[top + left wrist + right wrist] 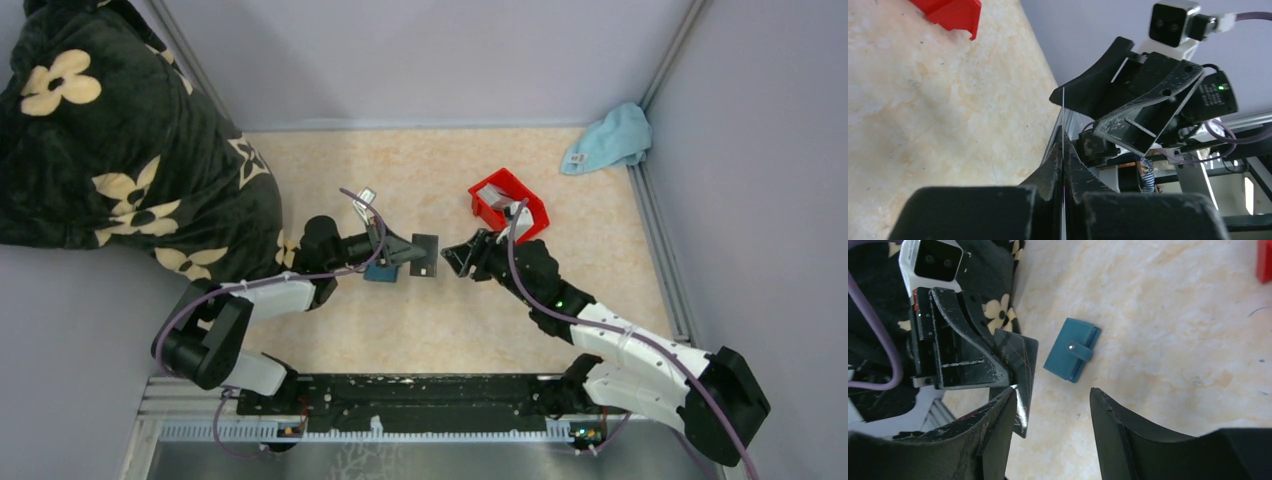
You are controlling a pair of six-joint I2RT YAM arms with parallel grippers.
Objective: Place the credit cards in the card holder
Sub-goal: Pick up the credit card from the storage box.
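My left gripper is shut on a dark grey credit card and holds it above the table, sticking out to the right. In the left wrist view the card shows edge-on between the shut fingers. The teal card holder lies closed on the table just under the left gripper; in the right wrist view its snap button faces up. My right gripper is open and empty, facing the card; its left finger is right beside the card's edge.
A red bin stands just behind the right gripper; its corner shows in the left wrist view. A light blue cloth lies at the back right corner. A dark floral blanket covers the left side.
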